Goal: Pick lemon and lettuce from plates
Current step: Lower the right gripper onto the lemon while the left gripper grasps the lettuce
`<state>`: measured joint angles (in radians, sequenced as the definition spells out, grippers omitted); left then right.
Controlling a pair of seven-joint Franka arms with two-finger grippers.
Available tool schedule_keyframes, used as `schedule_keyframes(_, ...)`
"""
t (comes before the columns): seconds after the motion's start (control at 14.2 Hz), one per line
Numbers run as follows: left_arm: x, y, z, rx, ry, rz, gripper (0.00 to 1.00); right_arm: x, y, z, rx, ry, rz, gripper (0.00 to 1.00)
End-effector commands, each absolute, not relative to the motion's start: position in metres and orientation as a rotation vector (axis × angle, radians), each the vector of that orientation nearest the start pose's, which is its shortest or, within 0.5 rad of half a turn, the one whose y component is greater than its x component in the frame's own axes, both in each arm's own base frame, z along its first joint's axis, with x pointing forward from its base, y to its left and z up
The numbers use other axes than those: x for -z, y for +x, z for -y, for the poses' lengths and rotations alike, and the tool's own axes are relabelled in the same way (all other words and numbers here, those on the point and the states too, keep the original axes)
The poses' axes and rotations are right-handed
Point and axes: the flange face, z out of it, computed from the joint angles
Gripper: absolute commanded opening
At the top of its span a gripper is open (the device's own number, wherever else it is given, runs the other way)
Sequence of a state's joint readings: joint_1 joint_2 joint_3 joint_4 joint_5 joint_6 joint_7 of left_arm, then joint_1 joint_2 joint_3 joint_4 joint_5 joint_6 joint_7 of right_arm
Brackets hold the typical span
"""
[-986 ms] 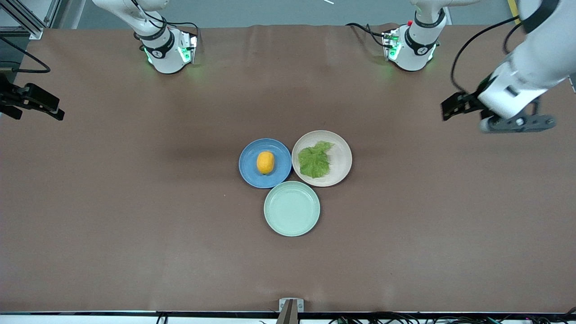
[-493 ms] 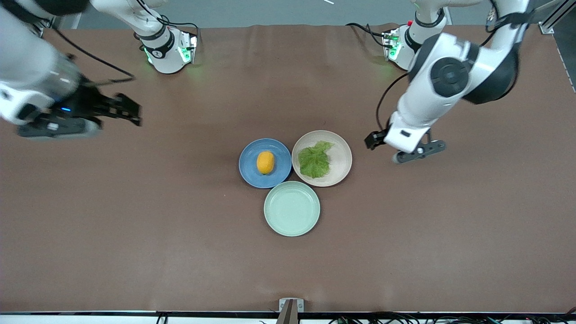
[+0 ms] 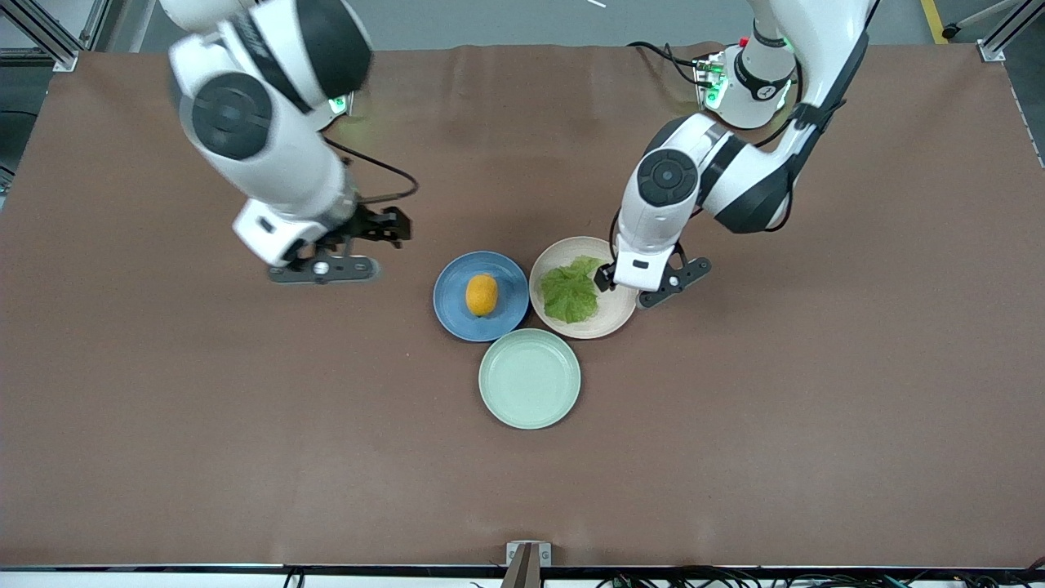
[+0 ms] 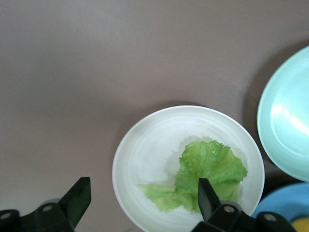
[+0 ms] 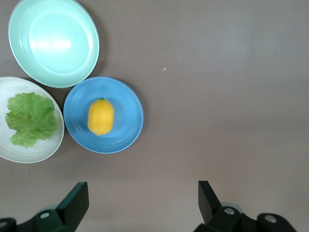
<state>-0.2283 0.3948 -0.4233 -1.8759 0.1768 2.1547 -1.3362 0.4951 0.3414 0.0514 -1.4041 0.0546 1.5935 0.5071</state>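
The lemon [image 3: 482,295] lies on the blue plate [image 3: 447,304]. The lettuce [image 3: 570,294] lies on the beige plate [image 3: 608,323] beside it. My left gripper [image 3: 606,279] is open and empty, over the beige plate's rim toward the left arm's end. In the left wrist view the gripper [image 4: 142,200] straddles that rim [image 4: 123,150] with the lettuce [image 4: 207,166] by one finger. My right gripper [image 3: 390,229] is open and empty, over bare table beside the blue plate toward the right arm's end. The right wrist view shows the gripper [image 5: 141,200] apart from the lemon [image 5: 101,116].
An empty pale mint-green plate [image 3: 529,378] touches both plates, nearer to the front camera. It also shows in the right wrist view [image 5: 53,41] and the left wrist view [image 4: 289,121]. The brown table cover [image 3: 245,425] spreads wide around the plates.
Both arms have swung in from the table's ends toward the plates. The left gripper has reached the beige plate's rim; the right gripper has come near the blue plate. The plates and food have not moved.
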Motion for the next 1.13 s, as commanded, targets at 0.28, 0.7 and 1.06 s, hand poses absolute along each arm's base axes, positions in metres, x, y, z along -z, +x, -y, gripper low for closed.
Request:
schedule_keyframes(0.28,-0.251,0.492,0.389,-0.148,-2.735,1.382,0.85,-0.365,0.509,-0.42,-0.121,-3.106,0.048,1.0)
schedule_keyframes(0.7,-0.231,0.494,0.407,-0.144,-2.585,1.776,0.81,-0.279,0.513,-0.421,-0.133,-3.076,-0.053,1.0)
schedule_keyframes(1.06,-0.21,0.495,0.406,-0.159,-2.544,1.802,0.77,-0.239,0.515,-0.421,-0.138,-3.079,-0.065,1.0)
